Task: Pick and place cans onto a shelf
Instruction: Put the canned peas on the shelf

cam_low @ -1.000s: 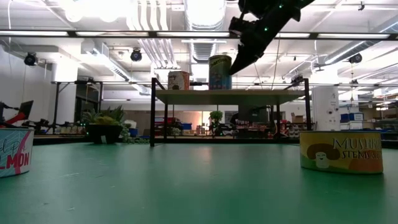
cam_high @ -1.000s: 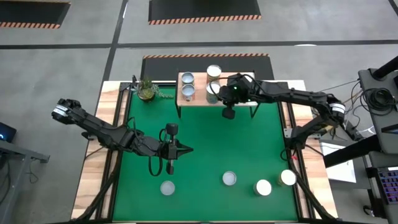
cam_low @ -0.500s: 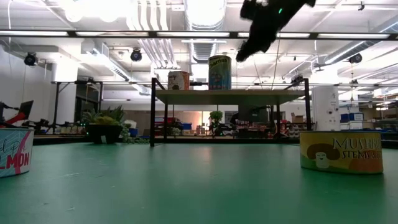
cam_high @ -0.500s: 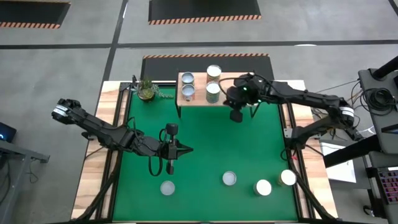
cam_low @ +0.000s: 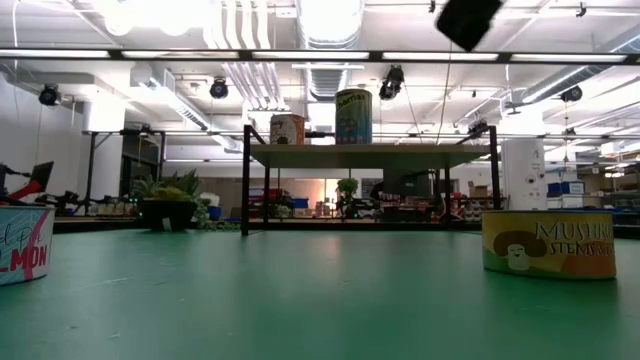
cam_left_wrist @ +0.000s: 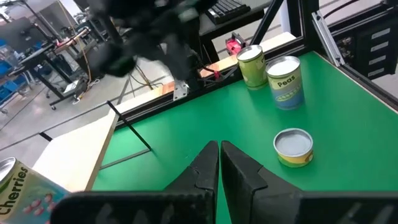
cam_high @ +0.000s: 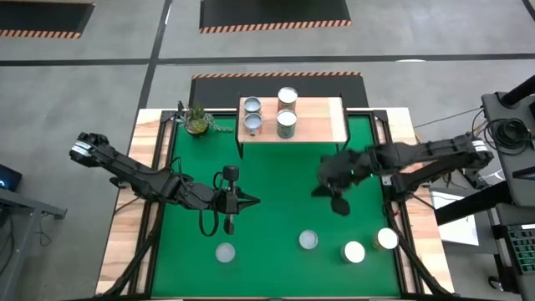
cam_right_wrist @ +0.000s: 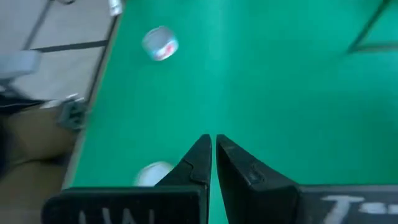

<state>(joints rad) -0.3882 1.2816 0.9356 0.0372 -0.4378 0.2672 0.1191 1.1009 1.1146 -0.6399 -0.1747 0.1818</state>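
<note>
Several cans stand upright on the shelf (cam_high: 316, 121) at the table's far edge, among them two tall ones (cam_high: 286, 124) (cam_low: 353, 115). Several more cans stand on the green table near its front edge (cam_high: 308, 241) (cam_high: 354, 252) (cam_high: 225, 252). My right gripper (cam_high: 320, 191) hangs shut and empty above the table's right half, between the shelf and the near cans; its fingers (cam_right_wrist: 211, 149) point down at the green top. My left gripper (cam_high: 253, 201) waits shut and empty above the table's left middle, its fingers (cam_left_wrist: 219, 158) pointing toward the right side.
A small potted plant (cam_high: 198, 119) stands left of the shelf. In the low view a salmon can (cam_low: 20, 245) shows at the left and a mushroom can (cam_low: 548, 243) at the right. Bare green table lies between the two grippers (cam_high: 284, 180).
My right gripper has drawn back from over the shelf, beside the tall cans, toward the table's near edge and a little to the right, rising slightly and turning about. It has stayed shut and empty. The cans on the shelf have kept their places.
</note>
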